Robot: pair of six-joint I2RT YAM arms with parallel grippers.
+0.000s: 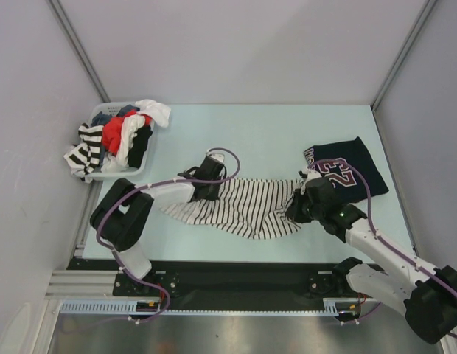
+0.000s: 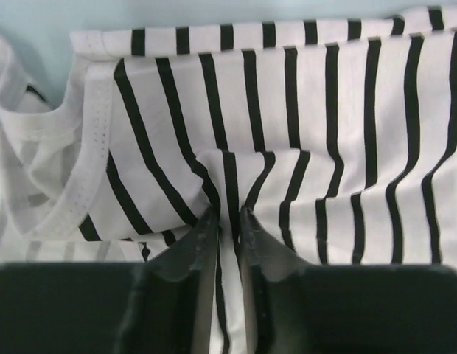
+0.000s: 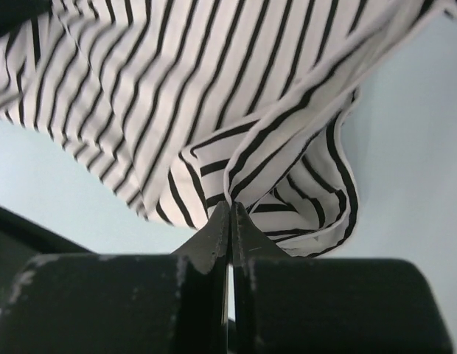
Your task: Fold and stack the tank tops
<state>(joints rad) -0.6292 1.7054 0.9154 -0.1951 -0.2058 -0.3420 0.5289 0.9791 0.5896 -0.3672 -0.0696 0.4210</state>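
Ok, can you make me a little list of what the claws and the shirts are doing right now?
left claw: shut, pinching a fold of the striped tank top
right claw: shut, pinching the other end, which is lifted off the table
striped tank top: stretched between both claws, not folded yet
navy jersey: lying at the right of the table, looks folded, "23" showing
basket: far left corner, heaped with clothes

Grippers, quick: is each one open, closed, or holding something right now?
Left gripper: closed, pinching a fold of the striped tank top.
Right gripper: closed, gripping the same top.
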